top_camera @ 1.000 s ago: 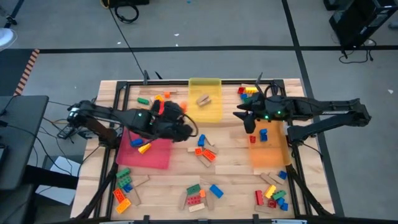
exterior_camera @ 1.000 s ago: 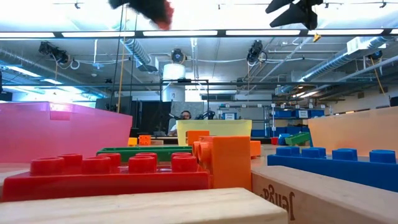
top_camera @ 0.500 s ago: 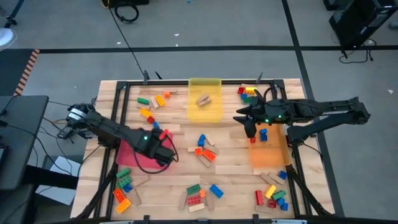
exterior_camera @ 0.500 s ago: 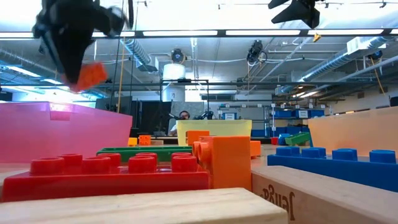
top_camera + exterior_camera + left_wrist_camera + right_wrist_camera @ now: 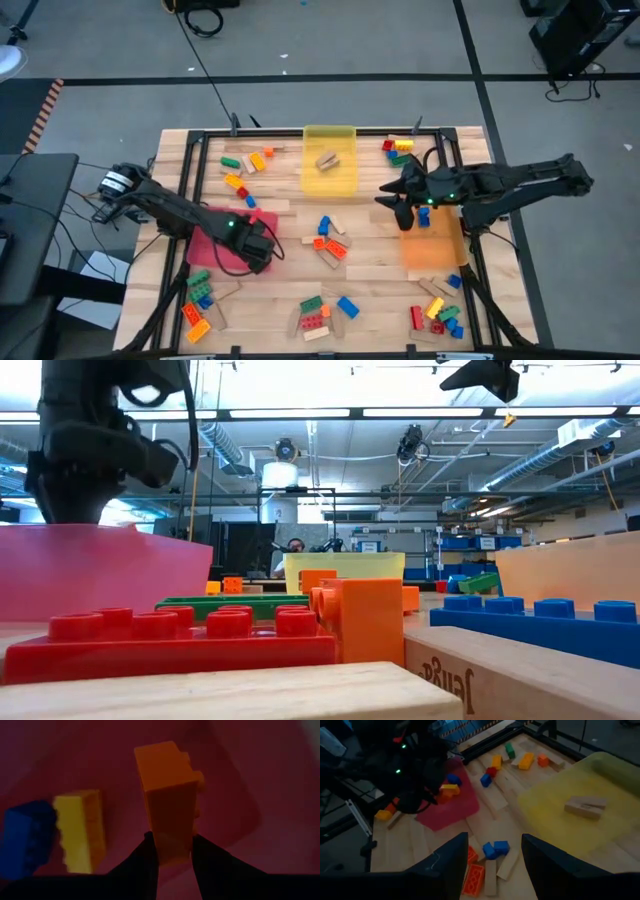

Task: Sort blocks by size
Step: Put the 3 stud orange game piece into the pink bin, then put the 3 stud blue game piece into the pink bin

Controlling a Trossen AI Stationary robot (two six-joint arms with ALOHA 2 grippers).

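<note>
Since the earlier frame the left gripper [image 5: 256, 245] has swung from mid-bench down over the red tray [image 5: 212, 250] and now sits low inside it. Its fingers pinch an orange brick [image 5: 167, 800], which hangs beside a yellow brick [image 5: 80, 830] and a blue brick [image 5: 27, 837] lying there; release seems close, though whether it touches the tray floor is unclear. The right gripper [image 5: 400, 205] waits part-open and empty by the orange tray [image 5: 432, 250].

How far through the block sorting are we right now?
Early. Done: two wooden blocks in the yellow tray, a yellow brick in the red tray. In hand: left pincer holds an orange brick there. Right pincer is empty. Left: scattered bricks across the table.
</note>
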